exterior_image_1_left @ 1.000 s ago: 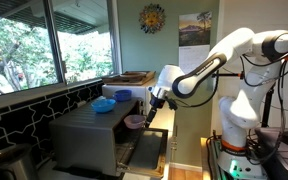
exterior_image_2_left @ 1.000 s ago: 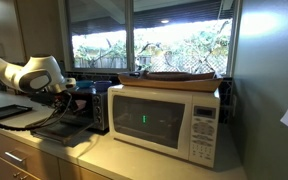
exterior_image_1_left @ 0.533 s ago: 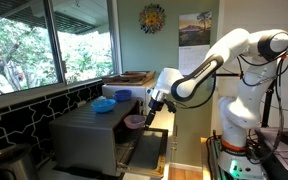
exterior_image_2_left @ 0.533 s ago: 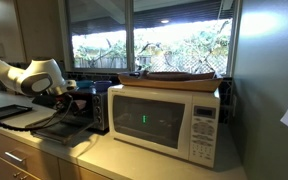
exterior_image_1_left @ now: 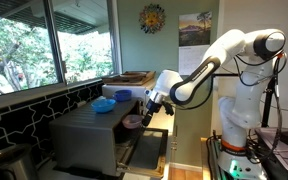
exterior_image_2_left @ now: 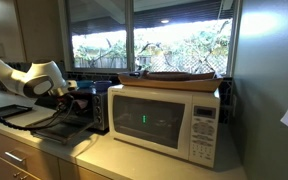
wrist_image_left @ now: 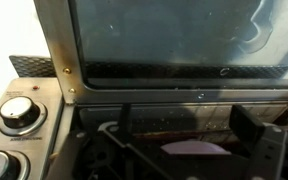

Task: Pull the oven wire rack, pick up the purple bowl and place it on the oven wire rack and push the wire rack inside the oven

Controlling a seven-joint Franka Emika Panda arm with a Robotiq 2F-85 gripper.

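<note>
My gripper [exterior_image_1_left: 148, 106] hangs at the open mouth of the oven [exterior_image_1_left: 84, 135], just left of the middle of the frame in an exterior view. In an exterior view that also takes in the microwave [exterior_image_2_left: 169, 118], the gripper [exterior_image_2_left: 70, 92] sits at the left edge, in front of the oven's [exterior_image_2_left: 89, 108] dark cavity. My jaws are spread wide. The wrist view gives me two dark fingers, one low and left of the middle and one at the lower right.

The purple bowl [exterior_image_1_left: 132, 122] is just below and left of the gripper, at the front of the cavity and above the dropped oven door [exterior_image_1_left: 150, 150]. I do not have hold of it but only hover by it. In the wrist view a lavender sliver of the purple bowl [wrist_image_left: 196, 147] lies low in the frame, just left of the right finger, in the dark opening. I cannot make out the oven wire rack with any certainty in that gloom.

Above the sliver, a glass pane in a metal frame [wrist_image_left: 174, 35] fills the upper part of the wrist view, and two knobs [wrist_image_left: 14, 112] sit at the left edge.

Farther out, a blue bowl [exterior_image_1_left: 104, 104] rests on the oven's top. My white arm [exterior_image_1_left: 224, 55] arches in from the right. The microwave stands just right of the oven, with a flat brown tray [exterior_image_2_left: 174, 76] on top.
</note>
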